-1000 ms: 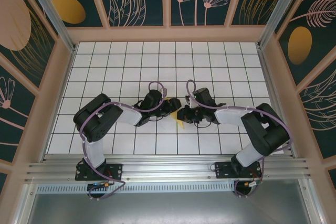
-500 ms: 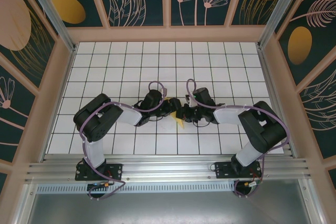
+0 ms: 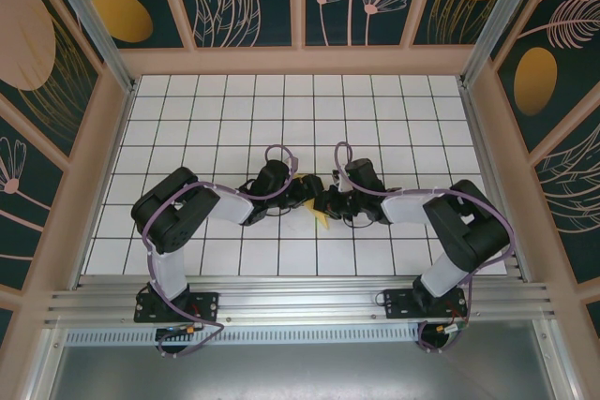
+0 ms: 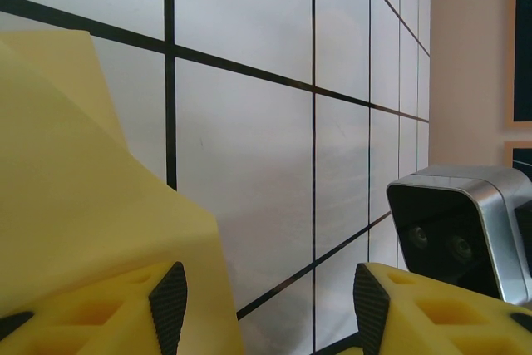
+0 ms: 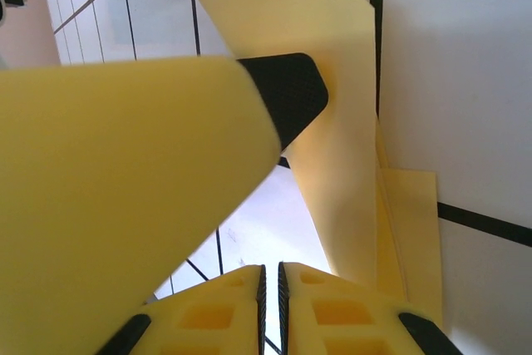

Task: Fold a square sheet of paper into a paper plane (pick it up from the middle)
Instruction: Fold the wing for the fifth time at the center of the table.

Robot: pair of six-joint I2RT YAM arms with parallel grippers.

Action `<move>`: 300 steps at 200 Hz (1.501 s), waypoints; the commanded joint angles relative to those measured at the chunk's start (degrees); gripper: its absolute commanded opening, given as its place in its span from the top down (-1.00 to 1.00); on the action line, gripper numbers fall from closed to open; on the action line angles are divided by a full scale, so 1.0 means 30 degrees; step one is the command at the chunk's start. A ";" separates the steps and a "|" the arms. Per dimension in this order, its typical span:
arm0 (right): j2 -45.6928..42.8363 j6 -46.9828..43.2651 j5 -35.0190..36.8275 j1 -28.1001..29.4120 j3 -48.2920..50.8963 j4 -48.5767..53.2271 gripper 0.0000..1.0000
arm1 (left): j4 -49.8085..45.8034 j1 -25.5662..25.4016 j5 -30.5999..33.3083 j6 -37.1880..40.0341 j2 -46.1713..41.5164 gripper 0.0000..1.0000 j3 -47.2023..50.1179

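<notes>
Two fingers of the right gripper [image 5: 271, 278] stood slightly apart, pad facing pad, with a narrow gap between them; no ply was nipped there. Just beside them the yellow sheet [image 5: 332, 81] rose as a long creased flap, lifted off the gridded table [image 4: 249, 122].

The left gripper [image 4: 268, 309] had its jaws well apart and clamped nothing. The sheet leaned against one of its fingers. From above, both grippers met nose to nose at the middle of the table, with yellow corners peeping out on either side.

To fold well from here, the left jaws probably needed to close on the flap near its free edge. The right gripper could then pin the layer beneath. Paper this thin would likely buckle if tugged, so a slow sweep along the crease seemed wise. The wrists sat close enough to bump each other.
</notes>
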State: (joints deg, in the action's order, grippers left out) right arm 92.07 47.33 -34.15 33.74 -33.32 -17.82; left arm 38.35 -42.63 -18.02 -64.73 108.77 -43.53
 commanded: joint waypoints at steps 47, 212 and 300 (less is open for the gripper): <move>0.1305 -0.0124 0.0519 -0.0100 0.0272 -0.0722 0.71 | -0.2902 0.0047 0.0615 0.0430 0.1053 -0.18 0.0683; 0.2528 -0.0799 0.0251 -0.0347 0.1506 -0.0386 0.80 | -0.2020 0.0182 0.0484 -0.0848 -0.2404 -0.32 -0.0320; 0.2759 -0.0582 0.0280 -0.0347 0.1696 -0.0720 0.81 | -0.5490 0.0185 0.2290 -0.0397 -0.1319 -0.32 -0.2827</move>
State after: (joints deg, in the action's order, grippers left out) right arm 97.03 45.58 -35.90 32.62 -30.50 -24.05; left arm 28.08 -42.63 -14.92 -66.26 103.15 -49.47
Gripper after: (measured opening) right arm 0.098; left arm 0.662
